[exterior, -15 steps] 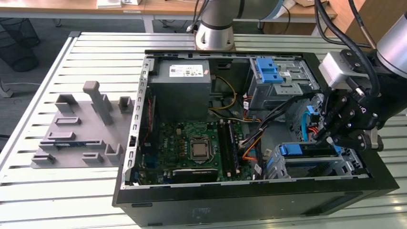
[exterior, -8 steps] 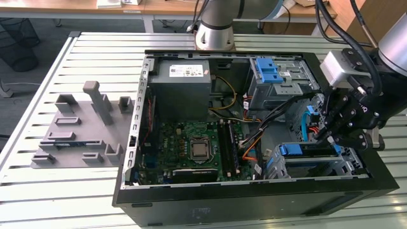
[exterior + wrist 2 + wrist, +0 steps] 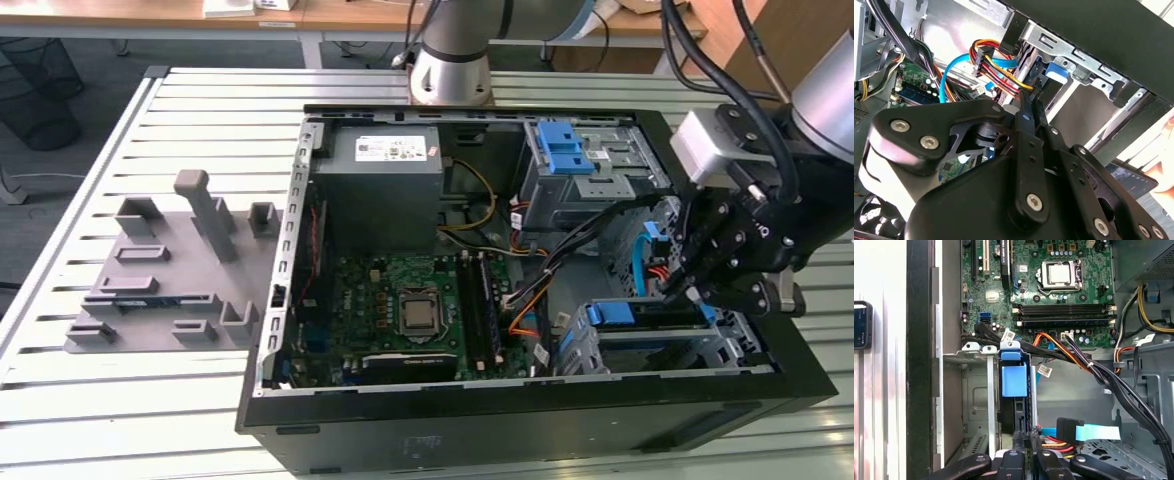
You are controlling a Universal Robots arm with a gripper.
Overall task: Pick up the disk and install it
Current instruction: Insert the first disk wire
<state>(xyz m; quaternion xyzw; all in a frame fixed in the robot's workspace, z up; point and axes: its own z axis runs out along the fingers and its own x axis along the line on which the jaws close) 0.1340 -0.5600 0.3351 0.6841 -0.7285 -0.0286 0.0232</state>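
An open black computer case (image 3: pixel 534 405) lies on its side on a slatted metal table (image 3: pixel 200 110), taking up most of the table's middle and reaching toward the edge on the exterior view's right. Beside it, near the table edge on the exterior view's left, sits a grey plastic fixture (image 3: pixel 167 270) with upright posts and slots. Inside the case the green motherboard (image 3: pixel 400 310) covers the floor, with the grey power supply (image 3: pixel 380 175) in the far corner and a metal drive cage (image 3: pixel 594 165) carrying a blue latch piece (image 3: pixel 561 150) along the far wall.

The arm's black gripper (image 3: pixel 694 290) hangs over the case's near corner on the exterior view's right, just above the lower drive bay (image 3: pixel 667 345). The disk (image 3: pixel 1014 385) stands on edge in that bay — in the first wrist view its blue carrier tab faces up between the bay's metal rails, with a bundle of black, orange and red cables (image 3: pixel 1074 357) crossing just beyond it and a light-blue flat cable (image 3: pixel 1099 431) alongside. The gripper (image 3: pixel 1026 440) has its fingers drawn together, tips touching or just above the disk's upper edge — I cannot tell whether they pinch it. In the second wrist view the fingertips (image 3: pixel 1029 107) point at the blue tab (image 3: pixel 1056 70).
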